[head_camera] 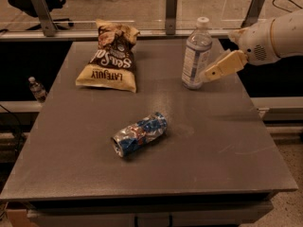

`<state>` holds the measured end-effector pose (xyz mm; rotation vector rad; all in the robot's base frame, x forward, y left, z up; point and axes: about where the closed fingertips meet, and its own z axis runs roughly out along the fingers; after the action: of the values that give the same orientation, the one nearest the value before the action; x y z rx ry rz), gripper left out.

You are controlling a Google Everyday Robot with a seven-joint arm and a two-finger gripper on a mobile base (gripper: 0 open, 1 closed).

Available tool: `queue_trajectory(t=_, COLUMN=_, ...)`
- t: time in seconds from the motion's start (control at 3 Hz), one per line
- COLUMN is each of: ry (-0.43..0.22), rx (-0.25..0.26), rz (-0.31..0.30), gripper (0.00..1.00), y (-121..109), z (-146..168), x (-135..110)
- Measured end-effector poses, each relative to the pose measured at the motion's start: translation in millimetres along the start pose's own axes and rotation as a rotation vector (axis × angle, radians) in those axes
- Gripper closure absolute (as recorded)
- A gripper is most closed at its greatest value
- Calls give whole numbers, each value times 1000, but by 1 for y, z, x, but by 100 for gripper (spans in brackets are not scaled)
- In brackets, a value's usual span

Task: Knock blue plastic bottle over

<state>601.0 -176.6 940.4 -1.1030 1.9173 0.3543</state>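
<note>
The blue plastic bottle (pixel 196 55) stands upright at the back right of the grey table (pixel 213 141). It is clear bluish plastic with a white cap and a pale label. My gripper (pixel 209 75) reaches in from the right on the white arm (pixel 272 39). Its tan fingers (pixel 223 65) are wide open and point down-left. The tip is right beside the bottle's lower right side, at or very near touching it. The gripper holds nothing.
A brown chip bag (pixel 111 56) lies at the back left of the table. A crushed blue-and-silver can (pixel 139 134) lies on its side near the middle. A small bottle (pixel 37 89) stands on the floor left of the table. A glass rail with metal posts (pixel 171 12) runs behind.
</note>
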Motion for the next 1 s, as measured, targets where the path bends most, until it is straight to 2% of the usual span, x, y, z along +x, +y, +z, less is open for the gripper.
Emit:
queue_trajectory(t=0.33, ry=-88, rx=14, rz=69, gripper=0, y=-8, z=32, x=-5)
queue_trajectory(t=0.67, ry=-141, rx=23, rz=131, gripper=0, y=-10, z=53, x=-7)
queue_trajectory(t=1.0, ry=-148, rx=22, rz=161, gripper=18, y=-6, z=65, x=-8)
